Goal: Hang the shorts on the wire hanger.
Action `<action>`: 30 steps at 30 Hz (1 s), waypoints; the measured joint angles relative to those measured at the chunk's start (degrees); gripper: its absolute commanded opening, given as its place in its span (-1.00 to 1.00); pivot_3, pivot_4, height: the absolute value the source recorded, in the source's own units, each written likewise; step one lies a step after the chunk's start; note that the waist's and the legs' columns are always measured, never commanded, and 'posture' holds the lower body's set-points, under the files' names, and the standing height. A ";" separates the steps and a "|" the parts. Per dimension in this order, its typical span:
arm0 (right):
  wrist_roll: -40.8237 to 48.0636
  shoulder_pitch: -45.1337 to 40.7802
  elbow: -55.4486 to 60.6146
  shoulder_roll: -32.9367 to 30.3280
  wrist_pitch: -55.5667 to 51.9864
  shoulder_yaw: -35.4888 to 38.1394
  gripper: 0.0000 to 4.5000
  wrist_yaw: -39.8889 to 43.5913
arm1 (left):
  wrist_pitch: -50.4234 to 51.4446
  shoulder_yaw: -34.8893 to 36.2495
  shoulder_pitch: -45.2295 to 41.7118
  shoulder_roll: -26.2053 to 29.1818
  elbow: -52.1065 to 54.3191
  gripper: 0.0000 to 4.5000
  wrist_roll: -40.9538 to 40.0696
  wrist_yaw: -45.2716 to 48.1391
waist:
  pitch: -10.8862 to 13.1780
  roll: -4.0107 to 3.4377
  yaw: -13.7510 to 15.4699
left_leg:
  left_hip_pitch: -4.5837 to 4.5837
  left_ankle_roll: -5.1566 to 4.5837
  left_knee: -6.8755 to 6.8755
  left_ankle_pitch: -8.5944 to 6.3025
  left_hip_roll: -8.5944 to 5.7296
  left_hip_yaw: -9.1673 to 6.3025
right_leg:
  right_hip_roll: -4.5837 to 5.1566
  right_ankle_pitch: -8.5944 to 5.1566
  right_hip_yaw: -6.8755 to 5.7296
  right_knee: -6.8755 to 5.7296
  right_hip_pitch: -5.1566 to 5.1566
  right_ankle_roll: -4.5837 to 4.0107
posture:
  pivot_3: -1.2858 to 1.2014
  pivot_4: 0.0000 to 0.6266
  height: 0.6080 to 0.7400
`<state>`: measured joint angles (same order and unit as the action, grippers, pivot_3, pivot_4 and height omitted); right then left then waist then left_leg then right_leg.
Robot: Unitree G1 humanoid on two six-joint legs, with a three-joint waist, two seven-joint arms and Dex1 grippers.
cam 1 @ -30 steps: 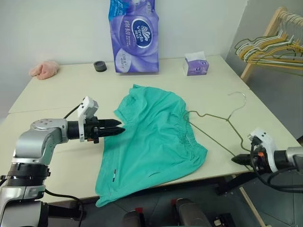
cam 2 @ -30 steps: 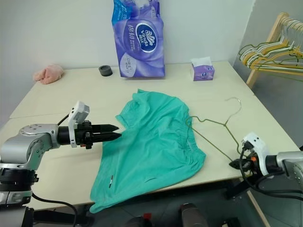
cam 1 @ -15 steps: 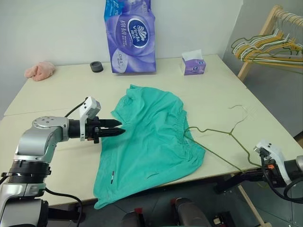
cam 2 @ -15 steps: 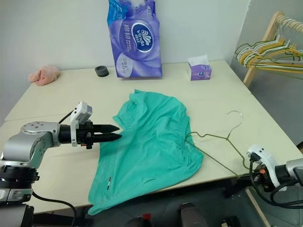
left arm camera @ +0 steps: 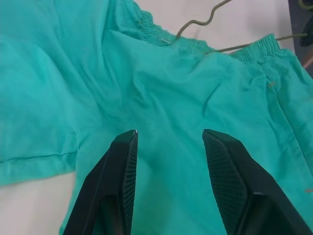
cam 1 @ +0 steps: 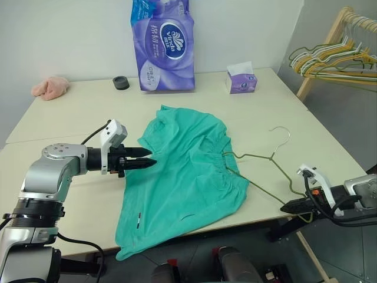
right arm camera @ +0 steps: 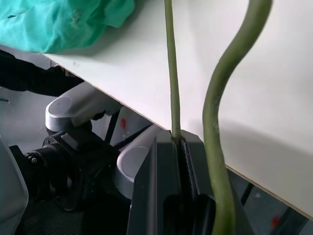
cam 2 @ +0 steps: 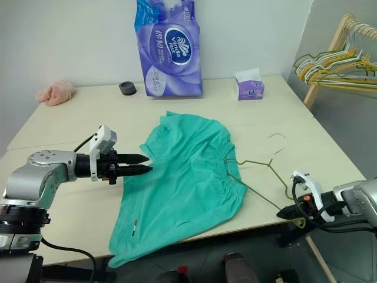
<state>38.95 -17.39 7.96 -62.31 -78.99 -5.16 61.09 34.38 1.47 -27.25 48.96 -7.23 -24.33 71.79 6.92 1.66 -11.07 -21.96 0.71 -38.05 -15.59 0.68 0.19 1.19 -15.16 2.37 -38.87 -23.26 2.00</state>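
Nearest to me, my right gripper [cam 1: 290, 207] at the table [cam 1: 70, 106] front edge is closed tight on the lower corner of the wire hanger [cam 1: 268, 159]. The hanger's other end is inside the shorts [cam 1: 182, 177]. My left gripper [cam 1: 148, 157] is half open, empty, above the shorts' left edge.
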 measured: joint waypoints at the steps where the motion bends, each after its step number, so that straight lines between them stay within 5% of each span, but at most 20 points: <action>1: -0.04 -0.02 -0.69 -0.98 0.33 -0.77 -1.00 0.40 | -0.03 0.02 0.02 0.01 0.01 -0.02 0.00 -0.08 | 0.00 0.00 0.03 | 0.00 0.00 0.00 0.00 0.00 -0.01 | 0.00 0.00 -0.01 0.00 0.00 0.00 | -0.14 -0.73 1.00; 11: 2.97 -1.38 -1.53 -0.73 -5.07 -0.57 -1.00 0.83 | -0.94 0.07 1.18 0.04 0.09 -0.02 0.23 -1.11 | -0.01 0.01 0.06 | 0.00 0.00 0.00 0.00 0.02 -0.02 | -0.01 0.00 -0.01 -0.01 0.00 0.00 | -0.13 -0.73 1.00; 18: 2.90 -10.53 -8.05 13.14 -12.66 1.81 -1.00 -7.87 | -1.39 0.20 1.08 0.07 -0.02 -0.02 0.44 -1.37 | -0.04 0.06 -0.05 | -0.03 0.00 0.02 0.00 0.02 -0.04 | -0.03 0.05 0.00 -0.07 -0.05 -0.09 | -0.13 -0.74 1.00; 30: 2.33 -17.49 -17.02 17.78 -12.95 6.17 -1.00 -16.40 | -2.30 0.35 0.65 0.05 -0.47 -0.02 0.54 -2.59 | -0.06 0.10 0.04 | -0.08 0.00 -0.02 0.00 -0.01 -0.03 | 0.04 0.15 -0.01 -0.04 -0.05 -0.19 | -0.13 -0.78 1.00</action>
<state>41.28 -34.88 -9.06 -44.53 -91.94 1.02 44.69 32.09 1.81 -26.61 49.02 -7.70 -23.79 69.20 6.86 1.75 -11.03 -22.04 0.71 -38.07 -15.59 0.67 0.16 1.23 -15.01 2.35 -38.92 -23.32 1.81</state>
